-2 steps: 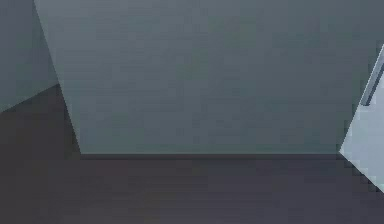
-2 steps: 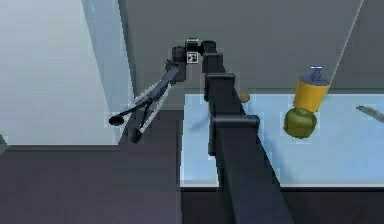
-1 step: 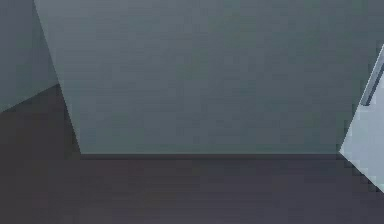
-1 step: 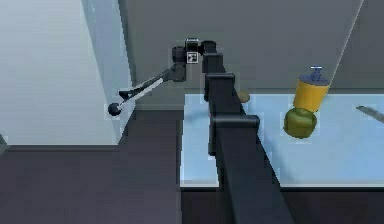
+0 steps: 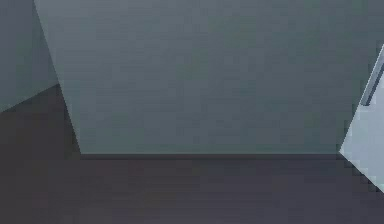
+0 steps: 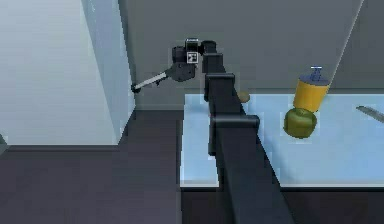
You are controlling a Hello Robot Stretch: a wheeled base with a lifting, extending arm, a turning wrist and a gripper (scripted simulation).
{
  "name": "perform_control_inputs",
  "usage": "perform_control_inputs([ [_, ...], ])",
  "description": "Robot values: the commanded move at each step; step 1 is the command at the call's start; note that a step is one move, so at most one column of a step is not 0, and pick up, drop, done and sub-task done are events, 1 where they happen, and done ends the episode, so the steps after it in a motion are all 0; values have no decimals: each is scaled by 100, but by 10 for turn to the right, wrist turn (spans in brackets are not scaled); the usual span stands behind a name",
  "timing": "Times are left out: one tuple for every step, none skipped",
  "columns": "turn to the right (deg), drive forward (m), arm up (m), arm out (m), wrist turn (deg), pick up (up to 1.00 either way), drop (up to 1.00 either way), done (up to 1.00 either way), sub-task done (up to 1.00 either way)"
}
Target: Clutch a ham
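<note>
In the forward view a grey-blue wall [image 5: 210,70] stands close ahead and meets a dark floor [image 5: 190,190] low in the picture. A darker stretch of wall recedes at the view's left, and at the right edge there is a slice of a pale panel [image 5: 368,130] with a slim grey handle [image 5: 372,88]. In the arm side view the dark arm [image 6: 235,150] rises from the bottom edge, crossing the near left part of a pale blue tabletop [image 6: 340,150]. At its far end the hand [image 6: 140,85] reaches left beyond the tabletop's edge. Its thin fingers [image 6: 152,79] slant down against the dark wall toward the side of a tall white unit [image 6: 60,70]. How the fingers are set cannot be told, nor whether the hand holds anything. On the tabletop, well right of the hand, an olive-green round thing [image 6: 300,122] sits just in front of an orange bottle [image 6: 312,92] with a grey-blue cap. A small brownish lump [image 6: 243,97] shows just right of the arm at the tabletop's far edge, partly hidden. Whether it is the ham cannot be told. A grey sliver [image 6: 370,112] lies near the right edge.
</note>
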Motion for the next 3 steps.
perform_control_inputs([
  [0, 0, 0, 0, 450, 0, 0, 0, 0],
  [0, 0, 0, 0, 330, 0, 0, 0, 0],
  [0, 0, 0, 0, 0, 100, 0, 0, 0],
])
